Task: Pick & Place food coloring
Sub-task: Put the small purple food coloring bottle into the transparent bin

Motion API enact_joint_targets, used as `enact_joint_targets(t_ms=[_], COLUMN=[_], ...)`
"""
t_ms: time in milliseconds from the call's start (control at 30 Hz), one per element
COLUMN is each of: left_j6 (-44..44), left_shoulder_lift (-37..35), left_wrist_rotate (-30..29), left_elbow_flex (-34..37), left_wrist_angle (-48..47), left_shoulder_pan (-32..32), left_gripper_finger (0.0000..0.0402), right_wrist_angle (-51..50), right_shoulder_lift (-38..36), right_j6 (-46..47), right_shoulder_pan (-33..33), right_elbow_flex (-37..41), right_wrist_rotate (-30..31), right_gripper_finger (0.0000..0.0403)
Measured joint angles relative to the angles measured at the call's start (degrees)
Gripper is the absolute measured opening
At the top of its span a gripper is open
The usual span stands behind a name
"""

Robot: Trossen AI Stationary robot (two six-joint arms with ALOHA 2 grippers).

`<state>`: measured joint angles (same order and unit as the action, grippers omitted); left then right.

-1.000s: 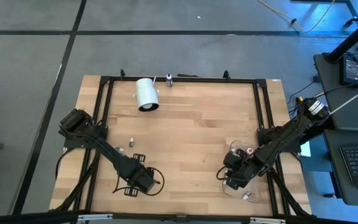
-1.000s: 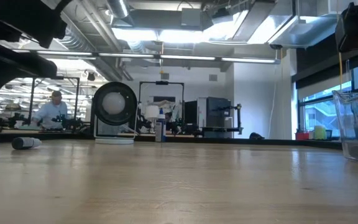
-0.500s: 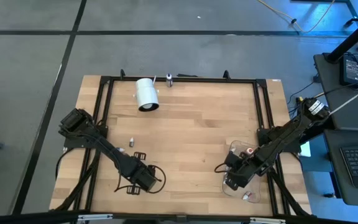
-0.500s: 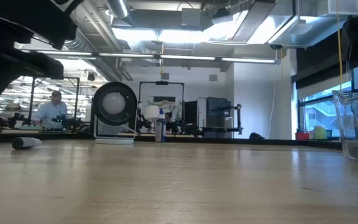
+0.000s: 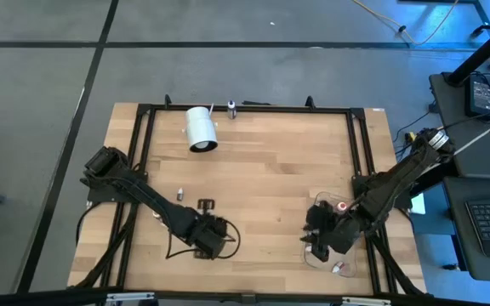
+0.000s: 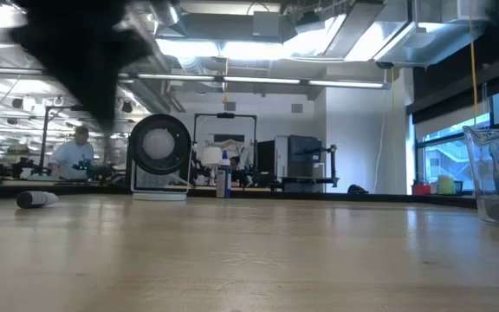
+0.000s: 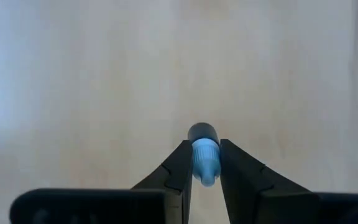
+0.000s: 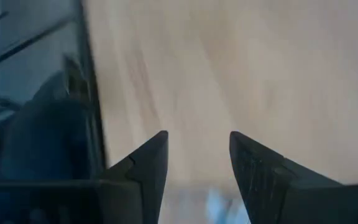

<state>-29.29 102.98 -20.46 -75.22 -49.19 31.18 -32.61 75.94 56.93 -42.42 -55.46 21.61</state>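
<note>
My left gripper [image 7: 204, 146] is shut on a tiny food coloring bottle [image 7: 203, 151] with a dark body and a pale blue cap. In the high view it [image 5: 219, 240] hangs over the table's near left part. Two more small bottles [image 5: 179, 194] [image 5: 158, 212] lie on the wood to its left. One dark bottle [image 6: 37, 198] lies on its side in the low view. My right gripper [image 8: 197, 140] stands open with nothing between its fingers, over the left side of a clear container [image 5: 321, 202] that holds a red-topped bottle [image 5: 340, 205]. My left gripper pinches the bottle at its pale blue cap end [image 7: 205, 167] between the two fingers. The dark end [image 7: 202, 132] sticks out past the fingertips. The fingers slant down from above. The bottle lies along the fingers, and it is clear of the wood.
A large white cylinder [image 5: 201, 129] lies on its side at the far left, seen end-on in the low view [image 6: 158, 147]. One small bottle [image 5: 231, 107] stands at the far edge. Another lies near the container's near corner [image 5: 339, 268]. Black frame rails [image 5: 357, 153] border the table.
My left gripper has shut on the small bottle, then risen and gone toward the table's right edge with it, tipping as it went. My right gripper has risen by the clear container, still open.
</note>
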Motion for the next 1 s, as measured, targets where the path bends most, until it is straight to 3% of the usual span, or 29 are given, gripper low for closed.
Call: enact_joint_targets(t_ms=[133, 200, 267, 367, 600, 800, 1000], left_j6=[1.06, 4.11, 7.78, 13.94, 23.08, 27.71, 30.57], left_shoulder_lift=[0.0, 0.0, 0.0, 0.0, 0.0, 0.0, 0.0], left_wrist_rotate=[-9.83, -11.52, -13.07, -14.02, -13.65, -13.25, -13.03], left_elbow_flex=[-2.18, -2.42, -2.36, -2.34, -2.29, -2.27, -2.27], left_wrist_angle=[9.71, 16.05, 21.67, 28.82, 40.09, 46.11, 50.07], left_shoulder_pan=[-1.94, -2.59, -2.8, -2.79, -2.79, -3.03, -3.77], left_gripper_finger=[0.0058, 0.0058, 0.0058, 0.0059, 0.0059, 0.0059, 0.0059], right_wrist_angle=[15.36, 22.51, 25.98, 25.96, 21.39, 24.56, 25.44], right_shoulder_lift=[1.2, 1.99, 2.38, 2.45, 2.98, 6.36, 8.15], right_j6=[-29.79, -42.57, -50.45, -51.36, -46.68, -49.02, -48.36], right_shoulder_pan=[-0.25, 0.15, 0.87, 2.43, 5.11, 5.88, 7.13], right_elbow_flex=[-1.59, -1.51, -1.51, -1.49, -1.45, -1.43, -1.4], right_wrist_rotate=[16.28, 18.69, 16.92, 11.35, 5.45, 8.25, 9.88], right_gripper_finger=[0.0172, 0.0172, 0.0176, 0.0194, 0.0249, 0.0259, 0.0245])
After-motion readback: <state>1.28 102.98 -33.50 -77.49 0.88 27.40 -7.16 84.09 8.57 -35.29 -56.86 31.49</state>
